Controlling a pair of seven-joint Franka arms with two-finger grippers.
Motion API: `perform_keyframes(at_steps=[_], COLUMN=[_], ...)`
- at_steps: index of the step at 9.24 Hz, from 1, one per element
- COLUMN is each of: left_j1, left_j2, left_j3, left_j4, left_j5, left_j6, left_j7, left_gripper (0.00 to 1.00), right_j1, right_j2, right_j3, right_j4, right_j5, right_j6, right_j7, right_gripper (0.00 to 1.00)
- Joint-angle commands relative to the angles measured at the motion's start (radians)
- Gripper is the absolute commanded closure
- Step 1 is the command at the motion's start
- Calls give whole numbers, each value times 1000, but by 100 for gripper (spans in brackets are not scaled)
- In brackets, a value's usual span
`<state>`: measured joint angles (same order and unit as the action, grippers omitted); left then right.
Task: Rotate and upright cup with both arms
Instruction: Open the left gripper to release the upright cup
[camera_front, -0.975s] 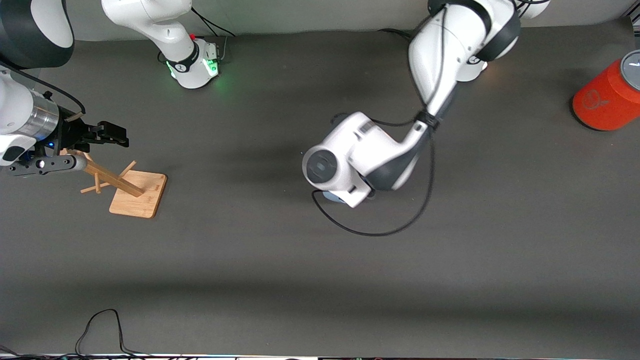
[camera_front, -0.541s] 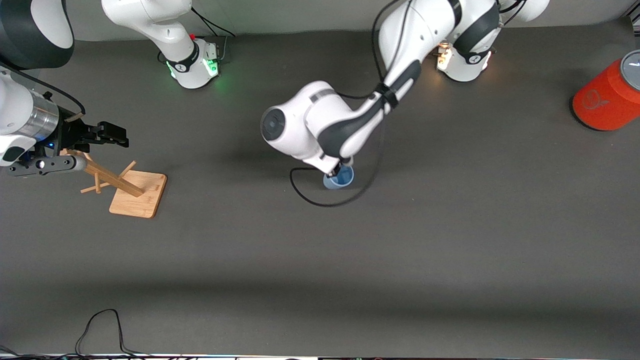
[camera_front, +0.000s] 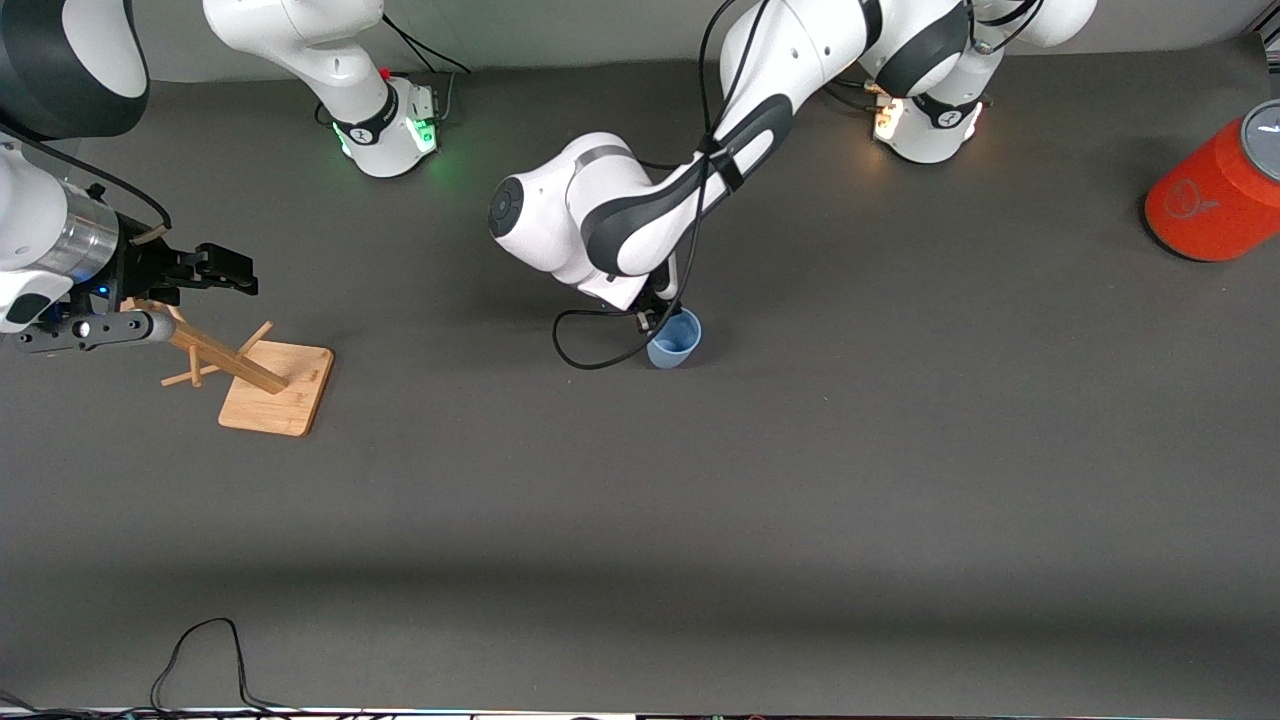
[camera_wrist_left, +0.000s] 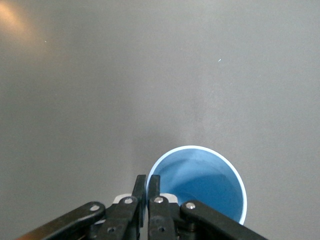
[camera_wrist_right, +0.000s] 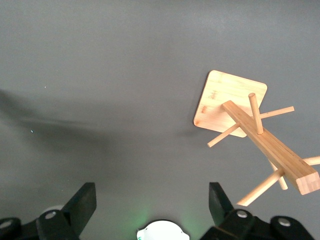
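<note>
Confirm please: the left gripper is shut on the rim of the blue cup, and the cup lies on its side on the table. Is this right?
Not quite. The left gripper is shut on the rim, but the cup stands upright with its mouth facing up, not on its side. The left wrist view looks straight down into it.

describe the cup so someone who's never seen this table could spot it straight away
Start at the left arm reaching to the middle of the dark table; its shut left gripper pinches the rim of the cup. It is small, pale blue, handleless and stands mouth up. The orange cylinder at the left arm's end is far bigger; the wooden rack is bamboo.
</note>
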<state>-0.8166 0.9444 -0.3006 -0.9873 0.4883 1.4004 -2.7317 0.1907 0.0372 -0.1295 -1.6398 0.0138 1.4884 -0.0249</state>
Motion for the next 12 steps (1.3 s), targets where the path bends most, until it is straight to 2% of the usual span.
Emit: perform_keyframes(at_steps=[1,2,5,6,8,9,10,12], left_j1=[-19,-19,-18,-10,36,81,144,310], left_j2=[13,13,-1,-16,-68,-99,-136,-250], left_j3=[11,9,-2,-17,-23,-25,-25,-17], left_j4=[-14,-19,-27,-22,-16,-14,-11,-22], left_j5=[21,25,13,-23,-190,-229,-269,-316], left_j6=[28,29,31,22,-33,-63,-72,-165], left_j7=[-71,-48,24,100,475,641,787,1226], left_gripper=[60,1,0,0,0,0,0,0], right_j1=[3,3,3,3,3,3,3,3], right_j2=[9,9,10,10,13,15,15,15], right_j3=[-1,-1,-1,-1,-1,-1,-1,-1], right_j4=[20,21,20,20,18,20,20,20], right_j5=[-15,-15,-15,-15,-17,-17,-17,-17], right_j6=[-10,-10,-10,-10,-10,-10,-10,-10], right_j7=[-10,-10,-12,-12,-18,-20,-20,-20], right_gripper=[0,0,0,0,0,0,0,0])
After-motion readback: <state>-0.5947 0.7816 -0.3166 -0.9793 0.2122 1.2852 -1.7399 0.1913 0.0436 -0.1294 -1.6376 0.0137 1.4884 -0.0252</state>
